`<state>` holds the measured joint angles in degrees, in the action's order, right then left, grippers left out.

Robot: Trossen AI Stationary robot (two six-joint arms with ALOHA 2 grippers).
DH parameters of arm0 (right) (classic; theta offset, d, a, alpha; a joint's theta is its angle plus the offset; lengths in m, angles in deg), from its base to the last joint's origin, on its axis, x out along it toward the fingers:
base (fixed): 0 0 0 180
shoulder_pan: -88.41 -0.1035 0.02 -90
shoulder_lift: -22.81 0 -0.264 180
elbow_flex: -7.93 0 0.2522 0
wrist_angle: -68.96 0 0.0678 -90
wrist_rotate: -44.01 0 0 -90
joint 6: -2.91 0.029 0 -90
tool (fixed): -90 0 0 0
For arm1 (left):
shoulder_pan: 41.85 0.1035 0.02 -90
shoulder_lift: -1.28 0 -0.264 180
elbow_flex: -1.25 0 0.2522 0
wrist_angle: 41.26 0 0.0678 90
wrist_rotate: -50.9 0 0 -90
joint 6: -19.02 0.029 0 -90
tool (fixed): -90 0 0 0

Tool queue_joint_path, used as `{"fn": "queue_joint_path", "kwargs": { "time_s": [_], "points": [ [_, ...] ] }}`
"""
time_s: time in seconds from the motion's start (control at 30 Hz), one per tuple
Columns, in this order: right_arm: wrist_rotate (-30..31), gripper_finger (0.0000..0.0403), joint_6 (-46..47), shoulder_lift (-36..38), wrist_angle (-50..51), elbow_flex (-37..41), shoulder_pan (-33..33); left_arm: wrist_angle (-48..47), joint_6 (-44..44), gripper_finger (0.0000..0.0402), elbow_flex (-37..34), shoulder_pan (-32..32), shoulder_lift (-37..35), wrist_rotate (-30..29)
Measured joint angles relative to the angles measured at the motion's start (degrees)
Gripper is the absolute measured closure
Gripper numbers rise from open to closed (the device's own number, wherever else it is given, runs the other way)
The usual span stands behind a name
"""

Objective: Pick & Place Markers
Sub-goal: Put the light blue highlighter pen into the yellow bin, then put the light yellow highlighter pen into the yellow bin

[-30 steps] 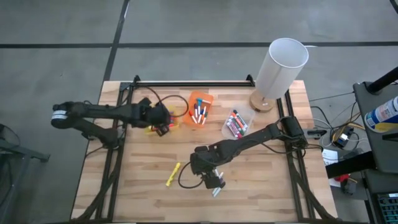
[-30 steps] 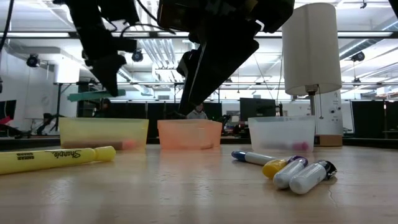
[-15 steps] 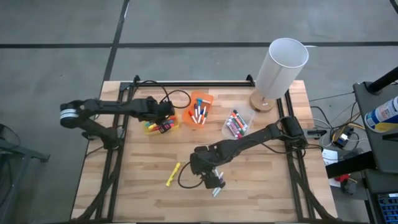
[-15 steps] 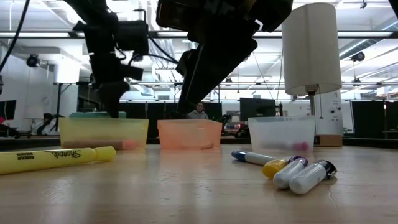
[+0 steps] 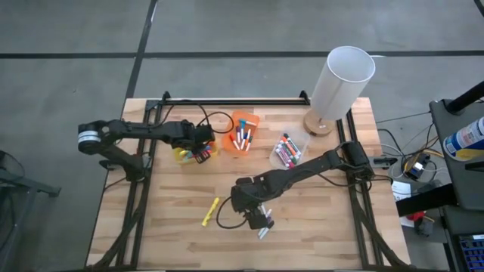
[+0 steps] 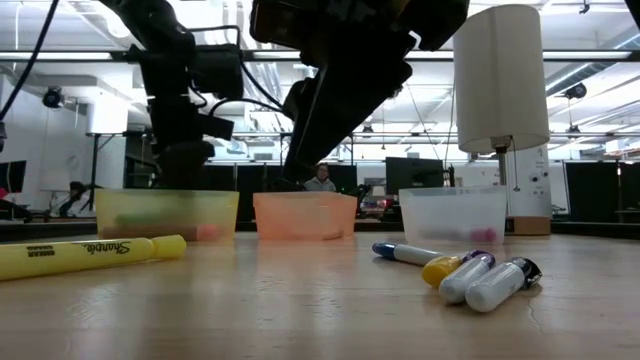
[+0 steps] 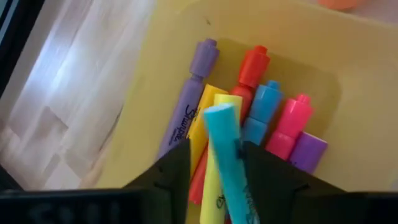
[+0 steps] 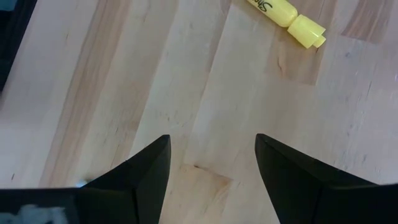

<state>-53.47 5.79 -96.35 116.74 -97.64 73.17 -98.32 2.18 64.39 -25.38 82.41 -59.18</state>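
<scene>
My left gripper (image 5: pixel 201 153) hangs over the yellow bin (image 5: pixel 184 155), fingers apart (image 7: pixel 214 146). A turquoise marker (image 7: pixel 225 155) lies between them on a pile of purple, red, yellow, blue and pink markers (image 7: pixel 261 118) in that bin. My right gripper (image 5: pixel 259 219) hovers open (image 8: pixel 211 168) above bare wood, beside a few loose markers (image 5: pixel 263 231) that lie on the table (image 6: pixel 470 275). A yellow highlighter (image 5: pixel 210 211) lies flat to its left (image 8: pixel 286 15). More markers fill the orange bin (image 5: pixel 243 134) and the clear bin (image 5: pixel 287 149). My left gripper has the turquoise marker's body (image 7: pixel 239 199) close against one finger (image 7: pixel 267 180), while a gap shows on the marker's other side. I cannot tell whether it touches the marker. The fingers point down into the bin, along the marker.
A white-shaded lamp (image 5: pixel 342 79) stands on a round wooden base at the far right corner. The three bins sit in a row across the table's far half. A black rail (image 5: pixel 234 100) runs along the far edge. Bare wood lies along the near side.
My left gripper has moved toward the table's right and down over the yellow bin. The turquoise marker has gone from level above the bin's rim to down inside the bin.
</scene>
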Motion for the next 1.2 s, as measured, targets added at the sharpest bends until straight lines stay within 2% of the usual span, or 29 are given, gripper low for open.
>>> {"fn": "queue_joint_path", "kwargs": {
  "time_s": [0.1, 0.2, 0.4, 0.53, 0.87, 1.2],
  "points": [
    [0.0, 0.0177, 0.1, 0.0, 0.2, 0.0, 0.0, -0.7, -0.9, 0.0232, 0.1, 0.0, -0.6, 0.3],
    [0.0, 0.0177, 0.2, 0.0, 2.4, 0.0, 0.0, -4.1, -4.4, 0.0213, 1.1, 0.0, -0.8, 2.5],
    [0.0, 0.0177, 1.6, 0.0, 6.6, 0.0, 0.0, -2.4, -11.3, 0.021, 2.3, -3.7, -3.0, 15.0],
    [0.0, 0.0177, 2.0, 0.0, 8.3, 0.0, 0.0, -1.2, -20.8, 0.021, 2.5, -9.6, -4.2, 19.2],
    [0.1, 0.0177, 1.6, 0.0, 9.2, 0.0, 0.0, 0.3, -31.4, 0.0209, 3.9, -25.2, -4.4, 15.6],
    [0.1, 0.0177, 1.7, 0.0, 9.2, 0.0, 0.0, 9.9, -46.4, 0.0209, 3.9, -36.9, -1.4, 12.9]
  ]
}}
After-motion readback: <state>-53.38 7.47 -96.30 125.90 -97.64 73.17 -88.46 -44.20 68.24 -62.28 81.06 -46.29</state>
